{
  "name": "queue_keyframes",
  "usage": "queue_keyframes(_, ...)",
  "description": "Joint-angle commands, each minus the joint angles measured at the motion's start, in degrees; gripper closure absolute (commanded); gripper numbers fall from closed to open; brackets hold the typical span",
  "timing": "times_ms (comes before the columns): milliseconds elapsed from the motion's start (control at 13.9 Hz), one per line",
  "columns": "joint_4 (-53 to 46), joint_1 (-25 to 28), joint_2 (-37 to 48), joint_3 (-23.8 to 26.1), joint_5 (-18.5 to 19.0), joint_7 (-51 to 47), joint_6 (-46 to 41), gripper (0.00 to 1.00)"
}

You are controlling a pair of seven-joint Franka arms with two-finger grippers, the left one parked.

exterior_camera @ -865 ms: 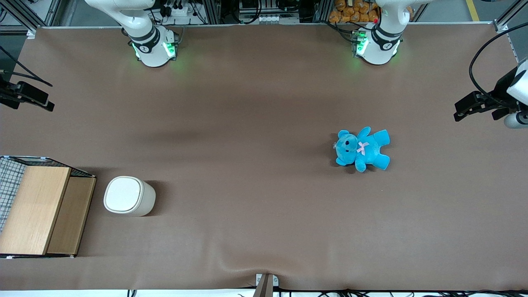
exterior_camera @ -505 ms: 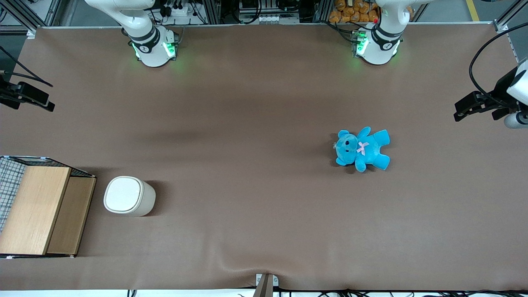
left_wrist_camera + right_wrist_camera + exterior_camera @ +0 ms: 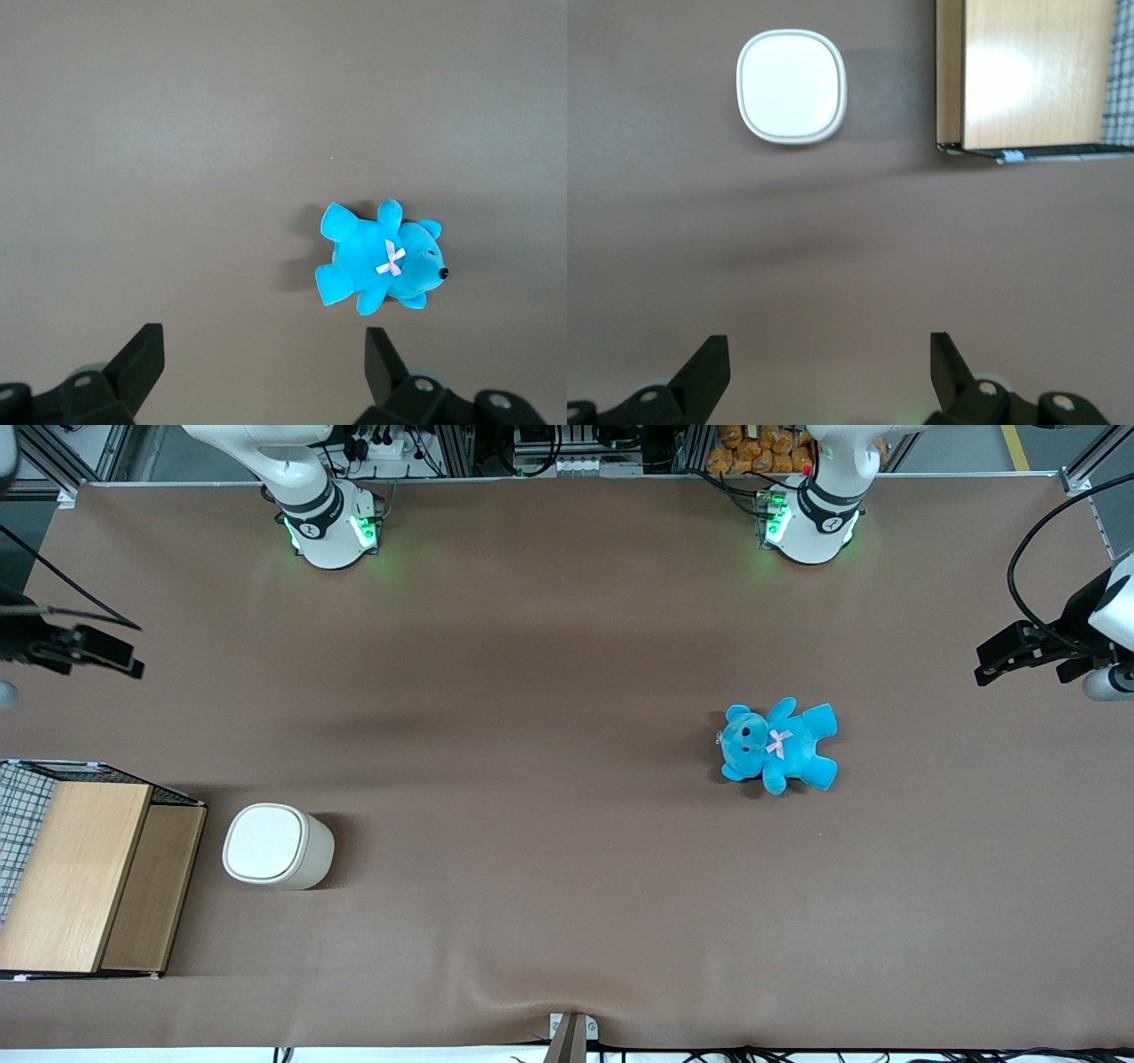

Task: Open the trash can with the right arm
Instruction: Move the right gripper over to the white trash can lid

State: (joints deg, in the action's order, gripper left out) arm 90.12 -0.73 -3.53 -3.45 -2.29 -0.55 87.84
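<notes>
Hand (image 3: 824, 367) wide open, holding nothing, high over bare surface (image 3: 549, 850) at working arm's end, farther from front camera than trash can (image 3: 276, 846). Can upright, lid on, just beside wooden box (image 3: 84, 872).

Blue teddy bear (image 3: 379, 266) lying on brown table cover (image 3: 177, 133), pink bow (image 3: 390, 259) at neck, black nose.
</notes>
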Motion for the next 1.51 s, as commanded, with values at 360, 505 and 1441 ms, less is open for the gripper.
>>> queue_keyframes(360, -1.34, 1.26, -11.92, 0.03, 0.0, -1.12, 12.07, 0.74)
queue_keyframes(505, -2.48, 1.43, -15.26, -0.06, 0.26, -1.21, 12.79, 0.95)
queue_keyframes(1441, -12.33, 2.66, -32.32, 0.11, 0.09, -2.96, 22.09, 1.0)
